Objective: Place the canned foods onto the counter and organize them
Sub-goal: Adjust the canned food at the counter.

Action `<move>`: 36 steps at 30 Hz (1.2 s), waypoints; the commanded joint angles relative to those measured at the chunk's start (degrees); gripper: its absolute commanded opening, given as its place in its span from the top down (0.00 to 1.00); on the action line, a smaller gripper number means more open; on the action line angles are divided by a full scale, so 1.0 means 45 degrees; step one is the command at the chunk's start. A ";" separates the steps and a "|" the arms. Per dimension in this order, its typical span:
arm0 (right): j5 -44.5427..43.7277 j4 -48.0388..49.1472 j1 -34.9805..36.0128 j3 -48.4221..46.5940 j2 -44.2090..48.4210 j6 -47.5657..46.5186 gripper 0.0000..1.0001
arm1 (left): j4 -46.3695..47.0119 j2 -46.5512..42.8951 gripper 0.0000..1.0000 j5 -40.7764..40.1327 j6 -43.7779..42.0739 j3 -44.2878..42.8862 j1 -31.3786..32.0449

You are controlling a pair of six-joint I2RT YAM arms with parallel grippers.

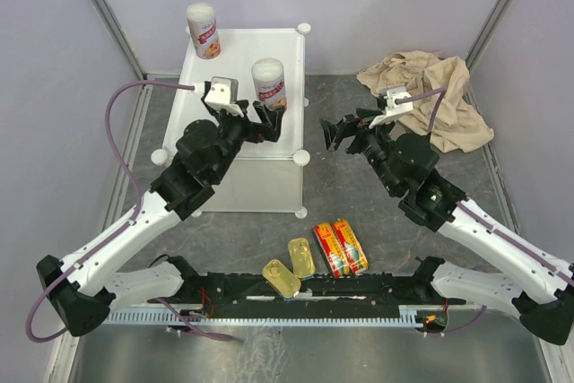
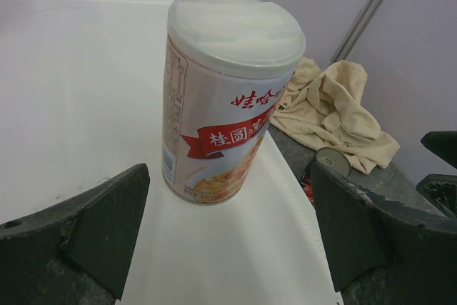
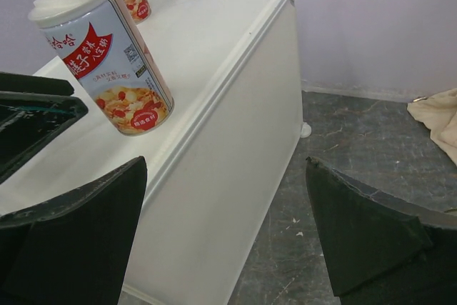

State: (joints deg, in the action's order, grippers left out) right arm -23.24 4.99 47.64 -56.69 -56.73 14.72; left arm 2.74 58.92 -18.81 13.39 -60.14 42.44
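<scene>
top: gold tins [image 1: 301,257] off counter [image 1: 238,56] | left wrist: can [image 2: 221,105] (red banner)

The white-and-red can [image 2: 228,105] reads "娃哈" in red, with "桂圆莲" on its red banner.

The right edge of the counter [image 1: 229,65] is blocked by an upright can [image 1: 269,84], the far left corner by a second can [image 1: 204,30]. Bare top is left open between them. Beside the counter, the gap is narrowed by the right gripper [image 1: 334,134]; further right, room is taken by a cloth [image 1: 430,96].
</scene>
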 commanded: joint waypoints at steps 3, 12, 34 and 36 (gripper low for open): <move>-0.0195 -0.0004 0.0044 0.0169 0.0683 0.0246 0.01 | 0.1247 0.0784 0.01 -0.2612 -0.0933 -0.0445 0.0577; -0.0284 0.0068 0.0049 0.0708 0.1023 0.0322 0.01 | 0.2137 0.2098 0.01 -0.3843 -0.1574 -0.1111 0.0861; -0.0662 0.0589 0.0039 0.1518 0.1444 0.0025 0.01 | 0.4602 0.3430 0.17 -0.4432 -0.3588 -0.1399 0.0874; -0.0702 0.0636 0.0038 0.1586 0.1482 0.0014 0.01 | 0.4888 0.3546 0.17 -0.4429 -0.3897 -0.1434 0.0851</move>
State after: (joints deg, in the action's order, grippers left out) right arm -24.84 4.40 47.64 -49.76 -51.35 15.59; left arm 18.31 74.06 -37.39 1.26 -64.16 46.26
